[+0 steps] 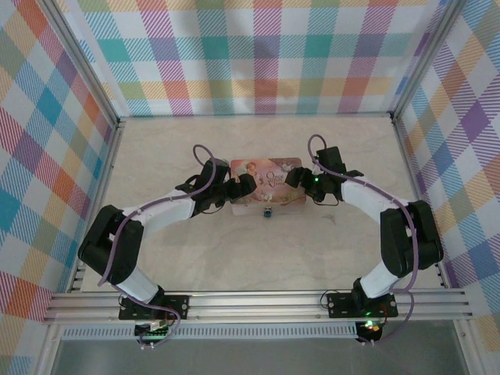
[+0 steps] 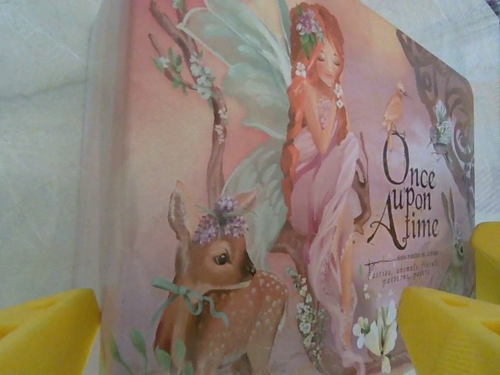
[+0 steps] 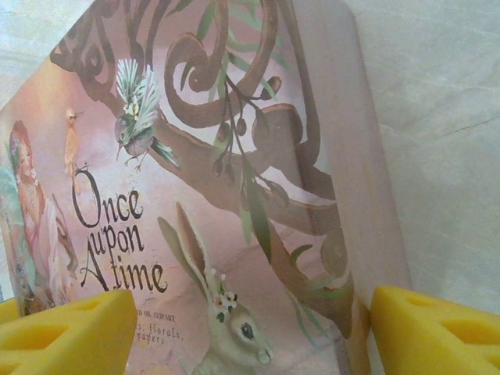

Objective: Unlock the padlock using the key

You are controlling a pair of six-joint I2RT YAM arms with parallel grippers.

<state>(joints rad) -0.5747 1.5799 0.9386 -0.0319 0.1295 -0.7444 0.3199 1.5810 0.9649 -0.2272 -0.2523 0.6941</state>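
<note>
The big pink tin (image 1: 266,173) lies between the two grippers, and there's the worry. The left gripper (image 1: 243,187) and right gripper (image 1: 294,180), each with fingers spread astride one end, could drag it along, padlock (image 1: 268,211) and all. That tiny, dark bluish lock hangs midway between them, slightly base-side, untouched.

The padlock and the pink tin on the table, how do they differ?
Size: the padlock is tiny; the pink tin is far larger. Look: the padlock is dark and bluish; the tin is pink, painted with a fairy, a deer and the words Once upon a time. The tin lies on the table, the padlock hangs on the tin's near side.
</note>
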